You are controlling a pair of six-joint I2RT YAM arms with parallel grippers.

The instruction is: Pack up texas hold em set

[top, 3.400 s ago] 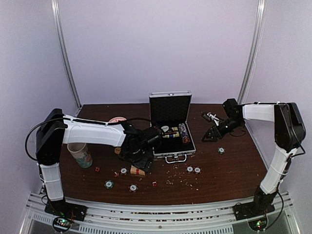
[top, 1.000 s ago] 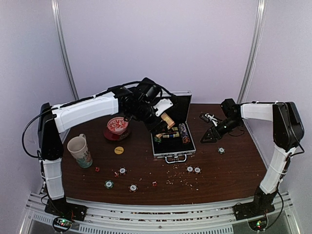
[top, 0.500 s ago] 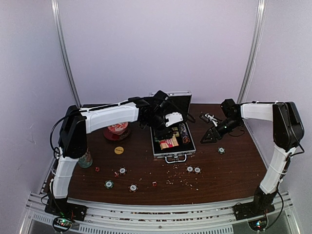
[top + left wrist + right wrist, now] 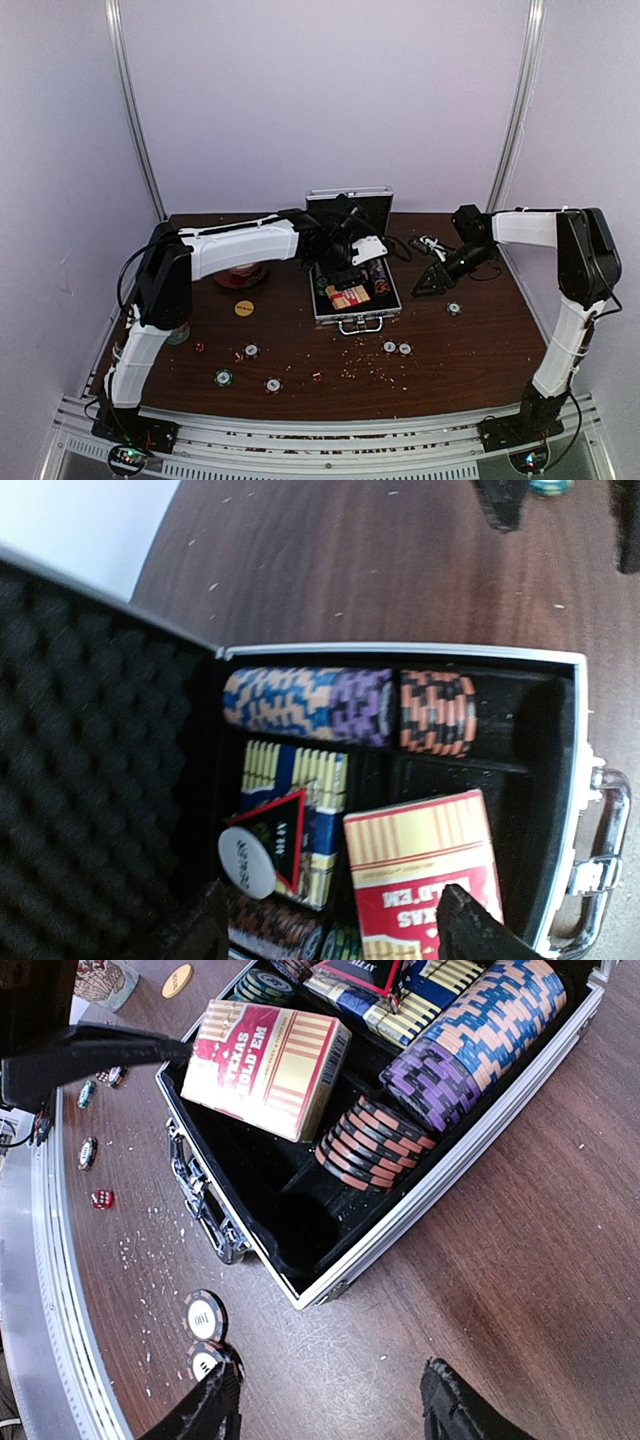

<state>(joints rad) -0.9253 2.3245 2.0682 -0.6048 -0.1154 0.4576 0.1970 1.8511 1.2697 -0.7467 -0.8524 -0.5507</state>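
The silver case (image 4: 352, 316) stands open at the table's middle, its lid upright. The red-yellow card box (image 4: 348, 296) lies in its front part, tilted on the dividers (image 4: 425, 875) (image 4: 265, 1055). Rows of chips (image 4: 305, 705) and another deck (image 4: 295, 815) fill the back. My left gripper (image 4: 352, 262) hangs over the case, open, one fingertip over the box, the other over the chips beside it. My right gripper (image 4: 432, 280) is open and empty, low over the table right of the case (image 4: 325, 1400). Loose chips (image 4: 397, 348), red dice (image 4: 238, 356) and the yellow disc (image 4: 243, 308) lie on the table.
A red-and-white bowl (image 4: 240, 272) sits left of the case, half behind my left arm. The paper cup (image 4: 178, 332) is mostly hidden by that arm. One chip (image 4: 454, 309) lies near my right gripper. Two chips (image 4: 203, 1315) lie by its left finger. Crumbs dot the front.
My left arm lifted the card box from the table, carried it over the case, set it inside and opened. My right arm has hardly moved.
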